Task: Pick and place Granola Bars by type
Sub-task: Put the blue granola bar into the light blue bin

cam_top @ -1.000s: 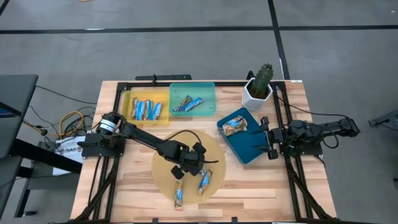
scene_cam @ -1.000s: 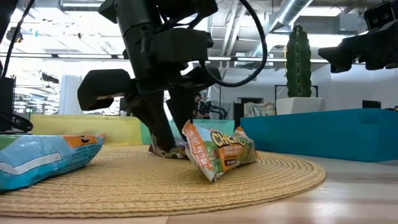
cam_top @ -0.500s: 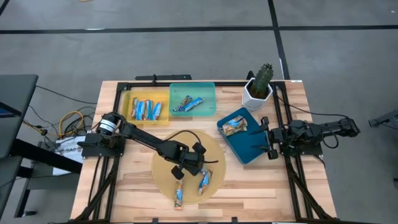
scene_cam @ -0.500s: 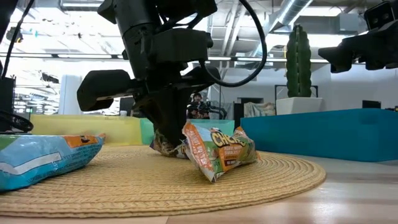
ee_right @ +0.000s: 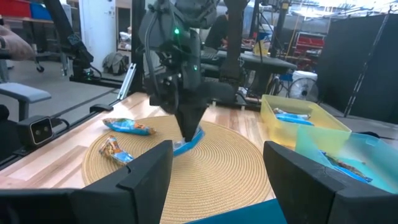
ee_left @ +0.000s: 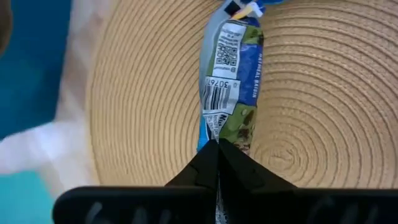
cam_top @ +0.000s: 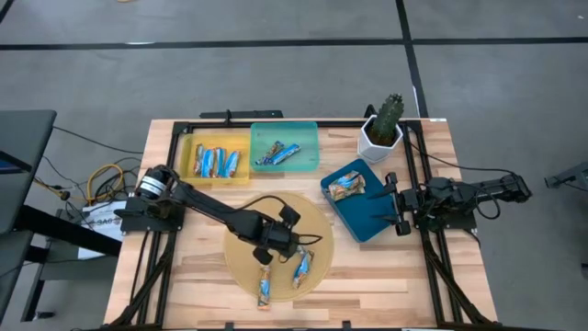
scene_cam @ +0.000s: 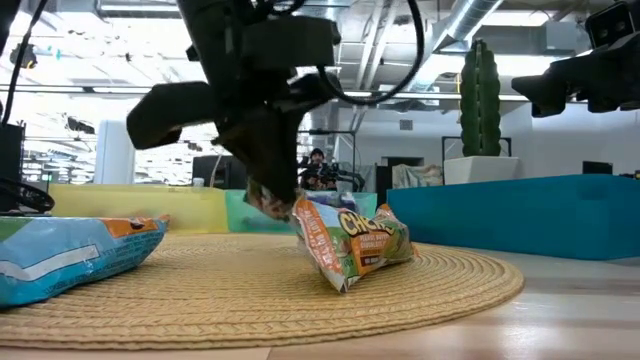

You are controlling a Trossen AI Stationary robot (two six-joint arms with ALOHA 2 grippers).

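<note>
My left gripper [cam_top: 266, 248] stands over the round straw mat [cam_top: 317, 225], fingers pointing down and shut on one granola bar [ee_left: 227, 74], a blue-green wrapper with a barcode. Two more bars lie flat on the mat: a blue one [cam_top: 264, 288] and a green-orange one [cam_top: 302, 268]. The yellow tray [cam_top: 186, 158] holds several bars, the teal tray [cam_top: 310, 145] a few, and the dark blue tray [cam_top: 372, 216] a couple. My right gripper [cam_top: 397, 208] waits open just right of the dark blue tray. My left gripper pinches one end of the bar's wrapper [ee_left: 214, 134] between its two fingertips. The fingers [ee_right: 186, 127] come from above and point down. The held end [scene_cam: 262, 203] is raised off the mat and the bar slants down from it; whether its far end touches the mat I cannot tell.
A potted cactus [cam_top: 382, 129] stands at the far right corner, behind the dark blue tray. Black rails [cam_top: 418, 165] run along the table's left and right sides and its far edge. Bare wood lies between the mat and the near edge.
My left gripper has shut on the end of the bar, then risen slightly. The bar's held end has come up off the mat. The other two bars on the mat have stayed put.
</note>
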